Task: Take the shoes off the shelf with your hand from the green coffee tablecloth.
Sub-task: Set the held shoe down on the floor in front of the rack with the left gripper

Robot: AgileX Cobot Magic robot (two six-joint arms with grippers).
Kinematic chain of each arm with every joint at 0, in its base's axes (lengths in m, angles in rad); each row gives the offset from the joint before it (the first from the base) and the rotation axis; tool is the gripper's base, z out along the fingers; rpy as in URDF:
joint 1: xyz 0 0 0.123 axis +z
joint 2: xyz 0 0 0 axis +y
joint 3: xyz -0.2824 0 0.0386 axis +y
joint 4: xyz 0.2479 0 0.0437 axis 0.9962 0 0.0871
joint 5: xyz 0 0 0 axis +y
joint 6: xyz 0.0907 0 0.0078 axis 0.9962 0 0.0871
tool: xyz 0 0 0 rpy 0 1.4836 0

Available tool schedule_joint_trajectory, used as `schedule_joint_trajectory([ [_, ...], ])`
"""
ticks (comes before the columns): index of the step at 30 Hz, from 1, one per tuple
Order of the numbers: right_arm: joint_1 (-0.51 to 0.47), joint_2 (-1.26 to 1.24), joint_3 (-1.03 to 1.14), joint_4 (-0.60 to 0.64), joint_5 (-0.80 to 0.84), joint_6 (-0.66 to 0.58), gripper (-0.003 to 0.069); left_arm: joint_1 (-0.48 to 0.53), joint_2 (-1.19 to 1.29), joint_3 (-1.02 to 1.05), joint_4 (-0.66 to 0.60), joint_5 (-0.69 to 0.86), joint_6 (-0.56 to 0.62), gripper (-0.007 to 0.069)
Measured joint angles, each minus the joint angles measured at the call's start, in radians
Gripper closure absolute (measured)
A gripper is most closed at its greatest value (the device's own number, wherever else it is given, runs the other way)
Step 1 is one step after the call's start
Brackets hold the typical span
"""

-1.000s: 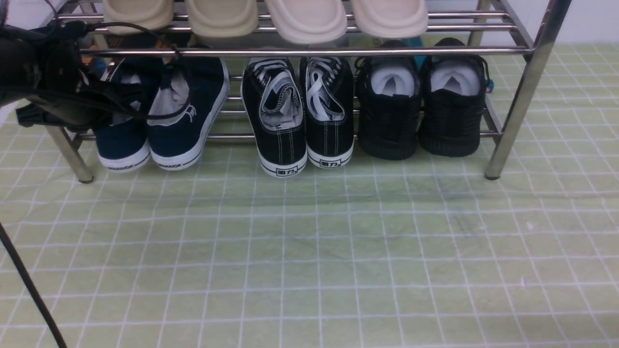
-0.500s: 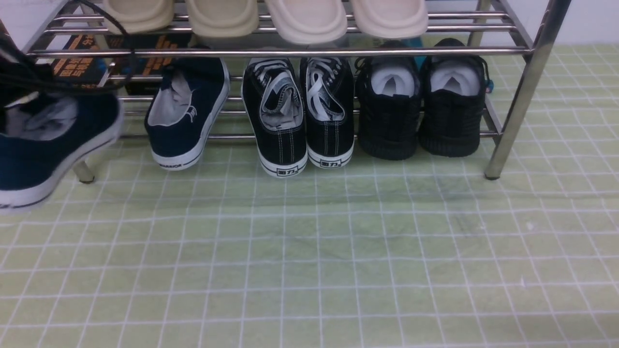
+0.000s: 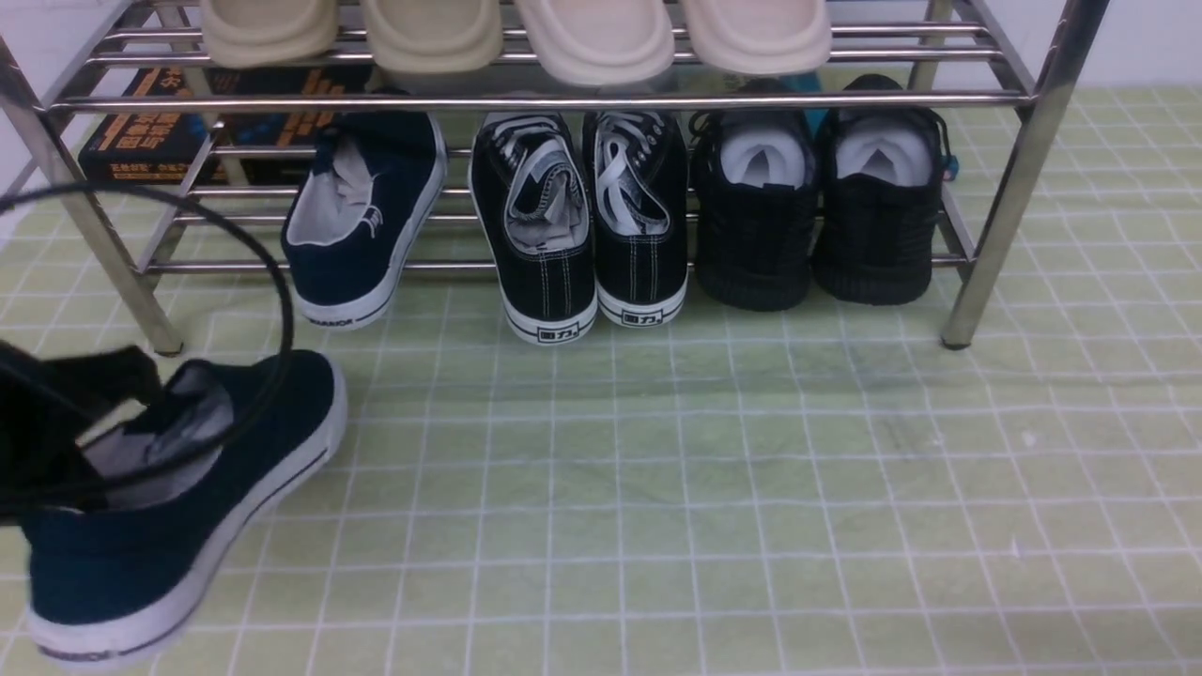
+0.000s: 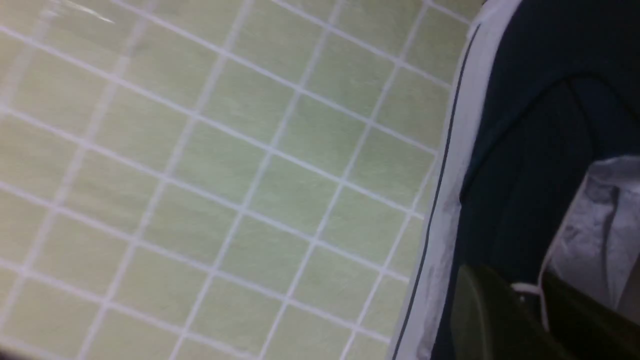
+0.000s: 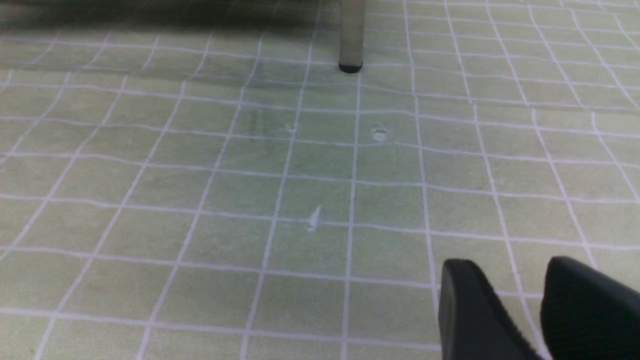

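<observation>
One navy shoe (image 3: 188, 526) with a white sole hangs tilted at the near left over the green coffee tablecloth (image 3: 714, 488). My left gripper (image 3: 66, 441) is shut on its side wall. In the left wrist view, dark fingers (image 4: 480, 315) pinch the shoe (image 4: 520, 150) at its collar, beside the grey lining. I cannot tell whether its sole touches the cloth. The other navy shoe (image 3: 362, 216) still leans on the lower tier of the steel shelf (image 3: 563, 99). My right gripper (image 5: 510, 280) hovers low over bare cloth, open, with nothing between its fingers.
On the lower tier stand black lace-up sneakers (image 3: 577, 225) and all-black knit sneakers (image 3: 817, 197). Beige slippers (image 3: 516, 33) fill the top tier. A dark box with orange print (image 3: 155, 122) sits behind the shelf. A black cable (image 3: 277, 282) loops above the held shoe. A shelf leg (image 5: 351, 35) stands ahead of the right gripper.
My left gripper has pulled one navy shoe off the shelf's lower tier and carried it toward me, to the near left over the cloth. The other shoes have not moved.
</observation>
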Motion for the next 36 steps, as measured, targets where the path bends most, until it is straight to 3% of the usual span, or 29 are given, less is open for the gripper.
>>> schedule_joint_trajectory([
  [12, 0.000, 0.000, 0.000, 0.000, 0.000, 0.000, 0.0419, 0.000, 0.001, 0.235, 0.001, -0.417, -0.049, 0.0578],
  [30, 0.000, 0.000, 0.000, 0.000, 0.000, 0.000, 0.0419, 0.000, 0.020, 0.367, -0.007, -0.578, -0.054, 0.0568],
  [36, 0.000, 0.000, 0.000, 0.000, 0.000, 0.000, 0.0419, 0.000, 0.025, 0.376, -0.008, -0.586, -0.054, 0.0491],
])
